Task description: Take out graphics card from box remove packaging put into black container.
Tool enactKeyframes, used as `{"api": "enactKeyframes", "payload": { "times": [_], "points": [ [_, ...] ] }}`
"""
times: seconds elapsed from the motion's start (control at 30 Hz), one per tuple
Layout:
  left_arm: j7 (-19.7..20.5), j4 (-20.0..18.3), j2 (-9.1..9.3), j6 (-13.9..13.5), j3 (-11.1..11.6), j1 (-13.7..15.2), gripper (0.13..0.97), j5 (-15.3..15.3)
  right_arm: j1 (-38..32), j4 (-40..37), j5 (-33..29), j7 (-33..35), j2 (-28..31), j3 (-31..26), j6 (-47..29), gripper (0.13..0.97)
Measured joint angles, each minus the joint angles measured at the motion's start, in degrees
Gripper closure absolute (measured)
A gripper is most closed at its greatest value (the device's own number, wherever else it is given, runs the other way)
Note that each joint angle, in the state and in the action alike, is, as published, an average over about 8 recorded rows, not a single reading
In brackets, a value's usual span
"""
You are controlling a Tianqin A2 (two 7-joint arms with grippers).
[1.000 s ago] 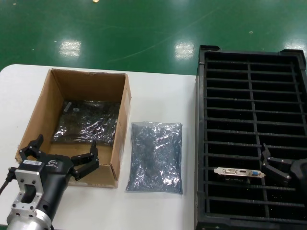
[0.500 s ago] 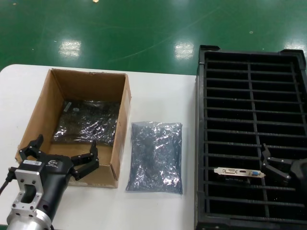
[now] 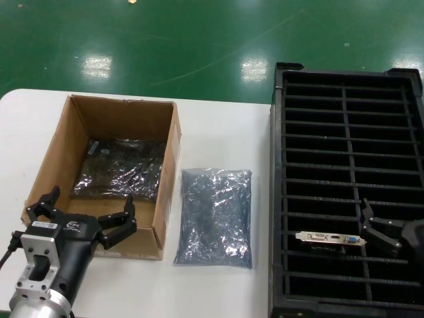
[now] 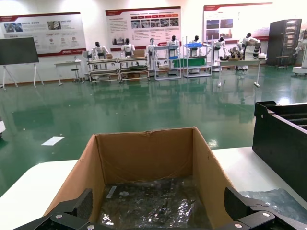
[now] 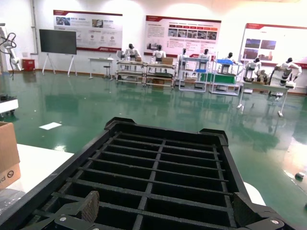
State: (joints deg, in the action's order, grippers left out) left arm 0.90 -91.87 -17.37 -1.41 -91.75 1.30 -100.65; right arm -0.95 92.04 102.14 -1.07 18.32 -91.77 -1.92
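1. Left gripper hangs over the near wall of the cardboard box, fingers spread wide, holding nothing
2. Left wrist view shows the same: both black fingertips apart at the near edge, box open ahead
3. Inside the box lies a shiny bagged item flat on the floor, toward the far half; contents under the plastic can't be made out
4. Empty grey-blue bag lies flat on the white table, just beside the box's right wall, between box and black crate
5. Graphics card stands in a near slot of the crate, silver bracket up, white and blue ports visible
6. Right gripper sits over the crate's near right part, just beside the card's bracket end, not touching it; fingers spread, nothing gripped
7. Right wrist view: crate slats ahead, fingertips wide apart at frame's lower corners
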Motion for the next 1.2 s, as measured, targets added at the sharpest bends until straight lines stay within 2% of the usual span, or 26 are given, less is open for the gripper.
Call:
{"api": "enactKeyframes", "payload": {
  "times": [1.2],
  "points": [
    [0.0,0.0,0.0,0.0,0.0,0.0,0.132,0.0,0.0,0.0,0.0,0.0,0.0,0.0,0.0,0.129]
  ]
}}
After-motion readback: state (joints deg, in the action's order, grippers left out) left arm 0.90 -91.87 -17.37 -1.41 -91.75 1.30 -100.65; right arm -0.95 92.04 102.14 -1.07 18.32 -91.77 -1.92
